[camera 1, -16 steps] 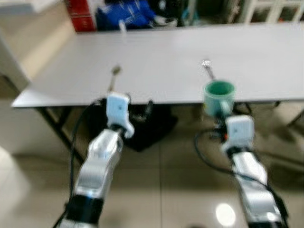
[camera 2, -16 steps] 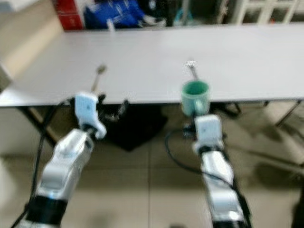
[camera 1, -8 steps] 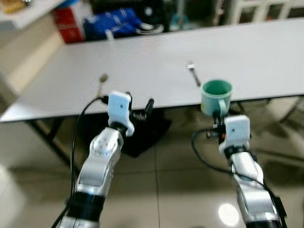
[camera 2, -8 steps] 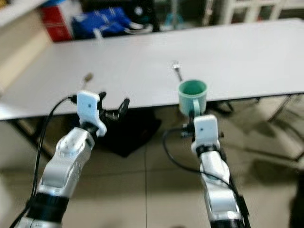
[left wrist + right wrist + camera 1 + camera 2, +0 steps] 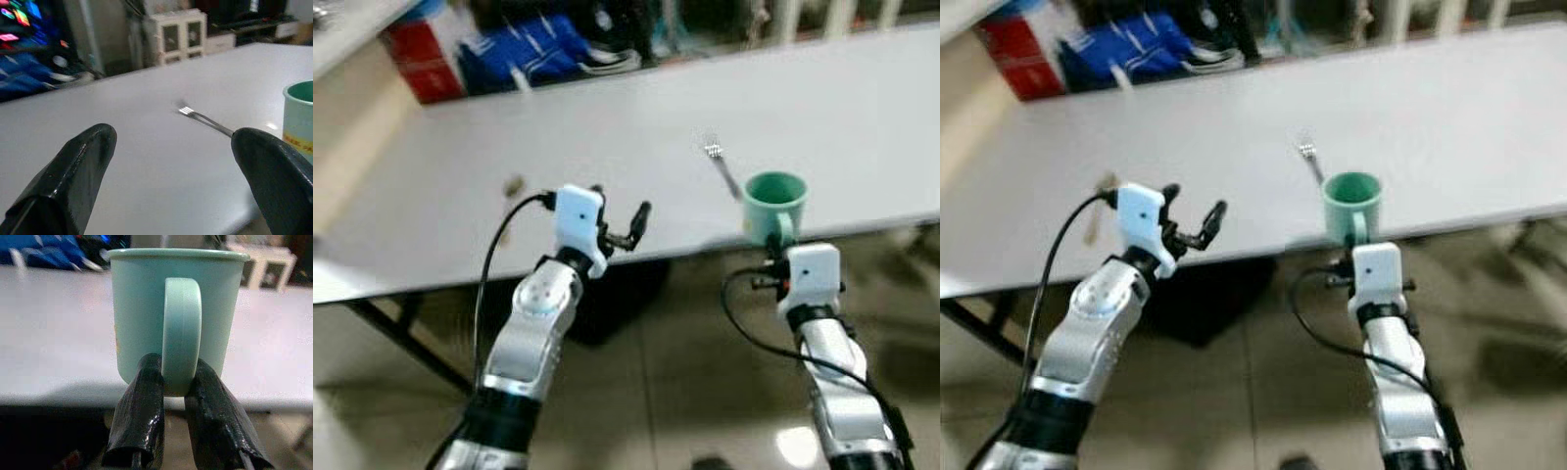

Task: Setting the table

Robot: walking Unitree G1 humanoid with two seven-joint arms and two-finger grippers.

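My right gripper [image 5: 178, 382] is shut on the handle of a mint-green mug [image 5: 773, 201]. It holds the mug upright at the white table's [image 5: 607, 108] front edge. A metal fork [image 5: 722, 166] lies on the table just beyond the mug, and the fork [image 5: 203, 117] also appears in the left wrist view. A blurred spoon [image 5: 512, 191] lies further left near the edge. My left gripper [image 5: 622, 211] is open with nothing between its fingers. It hovers over the table's front edge between spoon and fork.
Behind the table's far side are a blue bag [image 5: 543, 49] and a red box [image 5: 426, 64]. A white cabinet [image 5: 178, 39] stands in the background. A dark object [image 5: 607, 304] and a black table leg [image 5: 401, 343] sit under the table, on a tiled floor.
The view has shifted as the camera moved. Both arms have come forward: the left gripper now reaches over the table edge, and the mug has reached the edge.
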